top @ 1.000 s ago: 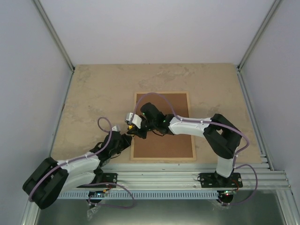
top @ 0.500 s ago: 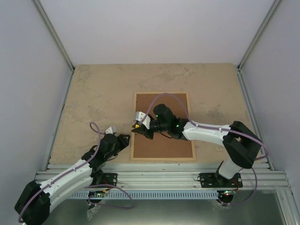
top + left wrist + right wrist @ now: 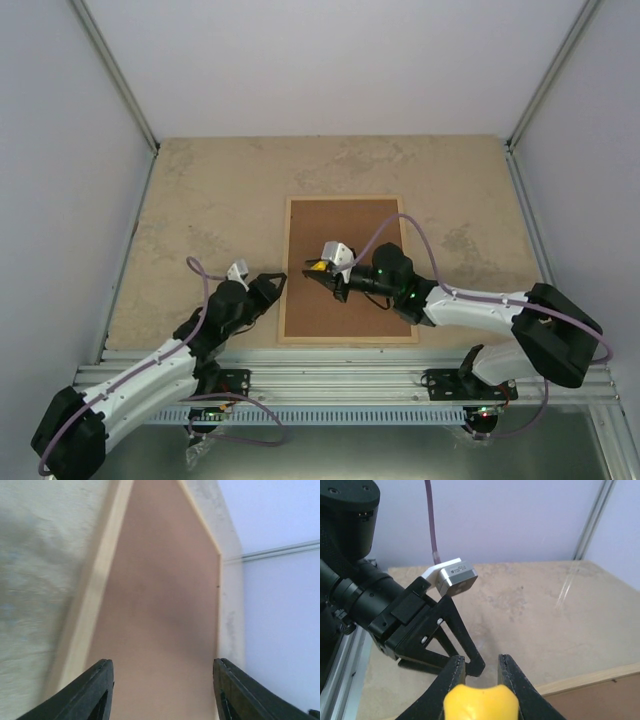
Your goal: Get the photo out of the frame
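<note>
The frame (image 3: 283, 270) of pale wood lies face down on the table, its brown backing board (image 3: 350, 225) facing up. The photo is hidden under that board. My left gripper (image 3: 277, 286) stands open and low at the frame's near left edge. In the left wrist view its fingers (image 3: 100, 685) straddle the board (image 3: 160, 595) beside the moulding (image 3: 95, 590), with nothing between them. My right gripper (image 3: 318, 272) hovers over the board's left half, shut on a small yellow piece (image 3: 480, 702). It points at the left arm's fingers (image 3: 452, 625).
Beige stone-patterned tabletop (image 3: 210, 200) surrounds the frame. Grey walls with metal corner rails (image 3: 120, 90) close the left, right and back. An aluminium rail (image 3: 350, 375) carrying both arm bases runs along the near edge.
My left gripper has opened and risen at the frame's left edge. The right gripper has moved right over the board, still shut on the yellow piece.
</note>
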Controlling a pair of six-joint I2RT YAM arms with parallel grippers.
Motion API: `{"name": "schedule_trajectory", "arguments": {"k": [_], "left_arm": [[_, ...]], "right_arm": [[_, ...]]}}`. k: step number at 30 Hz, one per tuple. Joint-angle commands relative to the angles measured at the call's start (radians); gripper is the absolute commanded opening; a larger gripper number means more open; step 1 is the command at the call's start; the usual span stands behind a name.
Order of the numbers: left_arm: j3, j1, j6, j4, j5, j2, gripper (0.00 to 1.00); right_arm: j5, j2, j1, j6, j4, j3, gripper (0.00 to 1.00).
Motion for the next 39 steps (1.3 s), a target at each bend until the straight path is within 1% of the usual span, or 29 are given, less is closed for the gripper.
{"name": "schedule_trajectory", "arguments": {"k": [1, 6, 8, 10, 14, 19, 22, 25, 26, 30, 34, 39], "left_arm": [[0.021, -0.001, -0.099, 0.178, 0.086, 0.027, 0.58], [0.006, -0.001, -0.209, 0.396, 0.146, 0.102, 0.61], [0.009, -0.001, -0.242, 0.449, 0.157, 0.132, 0.63], [-0.001, -0.002, -0.282, 0.537, 0.165, 0.161, 0.64], [0.002, -0.002, -0.345, 0.623, 0.18, 0.214, 0.67], [-0.006, -0.003, -0.427, 0.779, 0.208, 0.294, 0.66], [-0.002, -0.008, -0.463, 0.879, 0.224, 0.343, 0.64], [0.009, -0.009, -0.474, 0.945, 0.229, 0.38, 0.56], [0.001, -0.01, -0.48, 0.969, 0.223, 0.387, 0.51], [-0.044, -0.01, -0.509, 1.065, 0.177, 0.393, 0.38], [-0.056, -0.01, -0.508, 1.066, 0.149, 0.375, 0.18], [-0.079, -0.01, -0.512, 1.063, 0.113, 0.33, 0.04]], "right_arm": [[0.046, -0.022, -0.003, 0.035, 0.235, -0.049, 0.01], [0.051, -0.006, -0.001, 0.076, 0.372, -0.098, 0.01], [0.052, 0.003, 0.0, 0.077, 0.39, -0.099, 0.0], [0.059, 0.007, 0.0, 0.077, 0.407, -0.105, 0.01], [0.088, 0.011, 0.002, 0.112, 0.48, -0.133, 0.01], [0.106, 0.043, 0.011, 0.129, 0.549, -0.139, 0.01], [0.111, 0.07, 0.017, 0.135, 0.573, -0.136, 0.01], [0.125, 0.078, 0.022, 0.143, 0.608, -0.148, 0.01], [0.127, 0.078, 0.023, 0.145, 0.609, -0.151, 0.01], [0.134, 0.071, 0.024, 0.149, 0.612, -0.171, 0.02], [0.119, 0.071, 0.024, 0.167, 0.601, -0.185, 0.04], [0.124, 0.046, 0.026, 0.187, 0.599, -0.22, 0.08]]}}
